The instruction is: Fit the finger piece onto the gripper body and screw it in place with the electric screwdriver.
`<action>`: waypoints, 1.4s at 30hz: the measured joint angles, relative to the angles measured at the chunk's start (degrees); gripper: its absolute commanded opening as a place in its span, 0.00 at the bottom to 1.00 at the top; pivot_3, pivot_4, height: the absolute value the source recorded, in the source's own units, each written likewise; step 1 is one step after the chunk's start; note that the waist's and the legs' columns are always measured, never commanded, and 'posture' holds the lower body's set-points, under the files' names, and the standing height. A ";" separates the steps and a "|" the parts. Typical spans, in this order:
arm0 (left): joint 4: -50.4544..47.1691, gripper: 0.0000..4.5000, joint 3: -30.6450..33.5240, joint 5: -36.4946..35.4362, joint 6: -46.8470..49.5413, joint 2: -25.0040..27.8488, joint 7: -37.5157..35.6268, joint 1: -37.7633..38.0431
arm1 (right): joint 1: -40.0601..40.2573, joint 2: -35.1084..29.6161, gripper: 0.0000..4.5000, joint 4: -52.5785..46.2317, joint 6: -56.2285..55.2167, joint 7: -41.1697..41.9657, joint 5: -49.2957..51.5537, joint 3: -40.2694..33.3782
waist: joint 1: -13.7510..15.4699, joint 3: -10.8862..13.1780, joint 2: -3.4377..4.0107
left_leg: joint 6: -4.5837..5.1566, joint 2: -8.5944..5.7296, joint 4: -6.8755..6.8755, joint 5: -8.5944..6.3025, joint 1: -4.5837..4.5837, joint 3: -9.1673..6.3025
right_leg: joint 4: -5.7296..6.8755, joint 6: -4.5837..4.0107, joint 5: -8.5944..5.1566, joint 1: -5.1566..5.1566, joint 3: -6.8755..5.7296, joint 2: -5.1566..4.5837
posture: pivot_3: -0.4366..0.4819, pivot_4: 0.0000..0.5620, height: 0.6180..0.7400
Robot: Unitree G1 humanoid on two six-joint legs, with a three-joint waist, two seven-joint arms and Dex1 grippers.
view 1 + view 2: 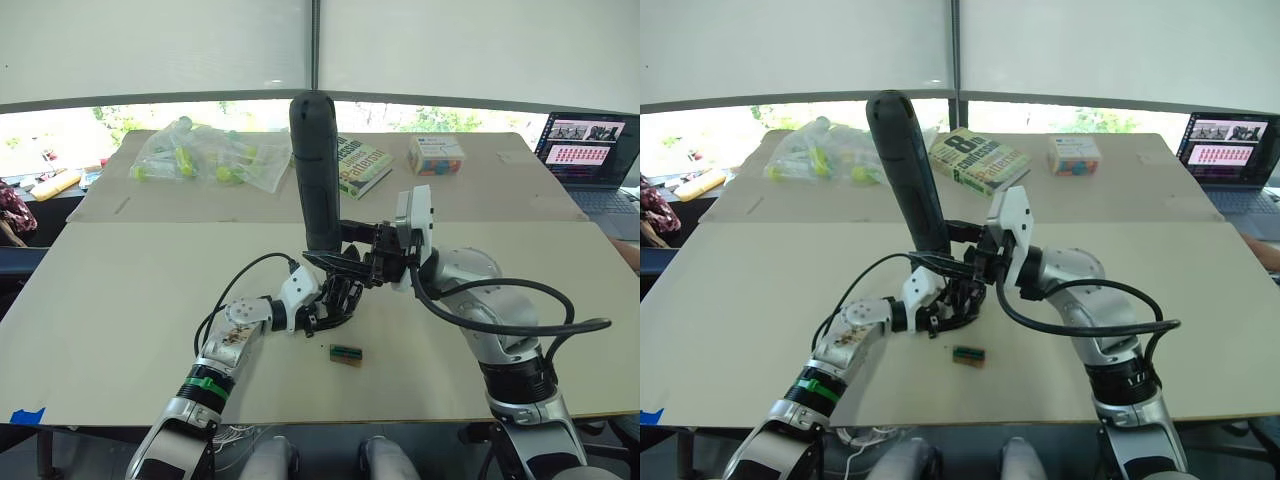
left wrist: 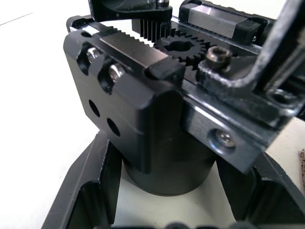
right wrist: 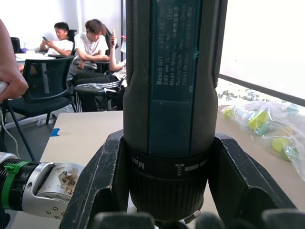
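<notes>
The right gripper (image 1: 350, 262) is clamped around the thick matte-black electric screwdriver (image 1: 315, 170), holding it upright with its bit end down, evidently to drive a screw. Directly below, at six o'clock of the tool, the left gripper (image 1: 335, 300) grips the small black geared gripper body (image 2: 157, 119) by its round base, steadying it on the pale table (image 1: 120, 290). A small green-and-black block (image 1: 345, 353) lies just beside, at five o'clock.

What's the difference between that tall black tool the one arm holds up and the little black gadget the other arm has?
The electric screwdriver is a long smooth cylinder standing nearly upright in the right gripper; the gripper body is short and blocky, with a gear, a toothed rack and screws on top, above a round base. The screwdriver rises high off the table; the gripper body sits low, between the left gripper's fingers. Both are black.
</notes>
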 measured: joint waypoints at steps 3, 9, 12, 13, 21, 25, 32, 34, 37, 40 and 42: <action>0.00 0.52 -0.01 0.00 0.01 0.00 0.00 0.00 | 0.04 0.07 0.42 -0.04 0.00 0.00 0.00 0.00 | 0.00 0.00 0.00 | 0.00 0.00 0.00 0.00 0.00 0.00 | 0.00 0.00 0.00 0.00 0.00 0.00 | 0.48 0.27 1.00; 0.00 0.52 -0.01 -0.02 0.05 0.00 0.00 0.00 | 0.09 0.15 0.42 -0.07 0.02 0.03 0.02 0.00 | 0.00 0.00 0.00 | 0.00 0.00 0.00 0.00 0.00 0.00 | 0.00 0.00 0.00 0.00 0.00 0.00 | 0.48 0.27 1.00; -0.01 0.52 -0.02 -0.04 0.10 0.00 0.00 0.00 | 0.10 0.16 0.42 -0.09 0.03 0.05 0.03 0.00 | 0.00 0.00 0.00 | 0.00 0.00 0.00 0.00 0.00 0.00 | 0.00 0.00 0.00 0.00 0.00 0.00 | 0.48 0.27 1.00; -0.03 0.52 -0.01 -0.05 0.18 -0.01 0.00 0.00 | 0.10 0.16 0.42 -0.09 0.03 0.06 0.03 0.01 | 0.00 0.00 0.00 | 0.00 0.00 0.00 0.00 0.00 0.00 | 0.00 0.00 0.00 0.00 0.00 0.00 | 0.48 0.27 1.00; -0.35 0.52 -0.01 -0.12 0.83 -0.02 0.00 0.01 | 0.11 0.45 0.42 -0.16 0.33 0.22 0.15 0.16 | -0.01 0.00 0.00 | 0.00 0.00 0.00 0.00 0.00 0.00 | -0.01 0.00 0.00 0.00 0.00 0.00 | 0.48 0.27 1.00; -0.41 0.52 -0.01 -0.11 0.86 -0.03 0.00 0.05 | 0.16 0.57 0.42 -0.20 0.42 0.26 0.17 0.17 | -0.01 0.00 0.00 | 0.00 0.00 0.00 0.00 0.00 0.00 | -0.01 0.00 0.00 0.00 0.00 0.00 | 0.48 0.27 1.00; -0.71 0.52 -0.05 -0.09 0.88 -0.02 0.00 0.25 | 0.70 0.80 0.42 -0.20 0.43 0.23 0.09 0.30 | -0.01 0.00 0.00 | 0.00 0.01 0.00 0.00 -0.01 0.00 | -0.01 0.00 0.00 0.00 0.00 0.00 | 0.48 0.27 1.00; -0.72 0.52 -0.06 -0.09 0.88 -0.02 0.00 0.25 | 0.71 0.86 0.42 -0.19 0.43 0.23 0.04 0.33 | -0.01 0.00 0.00 | 0.00 0.00 0.00 0.00 -0.01 0.00 | -0.02 0.00 0.00 0.00 0.00 0.00 | 0.48 0.27 1.00; -0.72 0.52 -0.08 -0.09 0.88 -0.02 0.00 0.26 | 0.71 0.87 0.42 -0.15 0.39 0.23 -0.07 0.37 | -0.01 0.00 0.00 | 0.00 0.00 0.00 0.00 -0.01 0.00 | -0.02 0.00 0.00 0.00 0.00 0.00 | 0.48 0.27 1.00; -0.72 0.52 -0.09 -0.07 0.88 -0.02 0.00 0.27 | 0.72 0.88 0.42 0.35 0.25 0.10 -0.74 0.53 | -0.01 0.00 0.00 | 0.00 0.00 0.00 0.00 0.00 0.00 | -0.02 0.00 0.00 0.00 0.00 0.00 | 0.48 0.27 1.00; -0.71 0.52 -0.10 -0.07 0.88 -0.03 0.00 0.27 | 0.72 0.95 0.42 0.48 -0.04 -0.07 -1.16 0.53 | -0.01 0.00 0.00 | 0.00 0.00 0.00 0.00 0.01 0.00 | -0.02 0.00 0.00 0.01 0.00 0.00 | 0.48 0.27 1.00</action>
